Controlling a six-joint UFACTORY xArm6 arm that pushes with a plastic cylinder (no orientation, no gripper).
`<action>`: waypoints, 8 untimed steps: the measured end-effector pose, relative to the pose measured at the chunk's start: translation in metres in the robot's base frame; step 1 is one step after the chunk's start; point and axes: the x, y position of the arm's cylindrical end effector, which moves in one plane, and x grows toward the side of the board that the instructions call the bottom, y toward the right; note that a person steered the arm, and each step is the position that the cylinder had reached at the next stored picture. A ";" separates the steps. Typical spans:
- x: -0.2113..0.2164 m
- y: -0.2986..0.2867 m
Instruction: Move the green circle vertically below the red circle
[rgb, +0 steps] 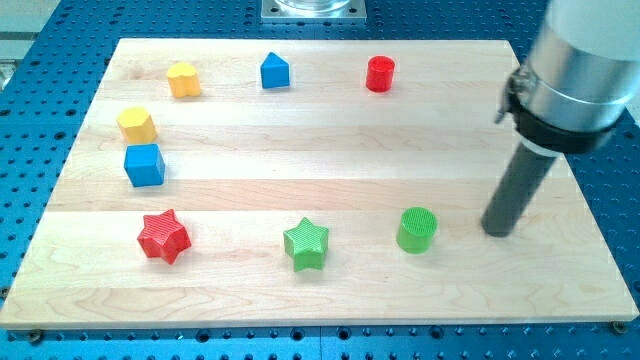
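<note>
The green circle stands on the wooden board near the view's bottom, right of centre. The red circle stands near the view's top, a little left of the green circle's column. My tip rests on the board to the right of the green circle, a short gap apart from it and at about the same height in the view.
A green star lies left of the green circle. A red star is at the lower left. A blue cube, two yellow blocks and a blue house-shaped block sit at left and top.
</note>
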 end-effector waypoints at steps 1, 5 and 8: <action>-0.002 0.014; 0.016 -0.112; 0.057 -0.139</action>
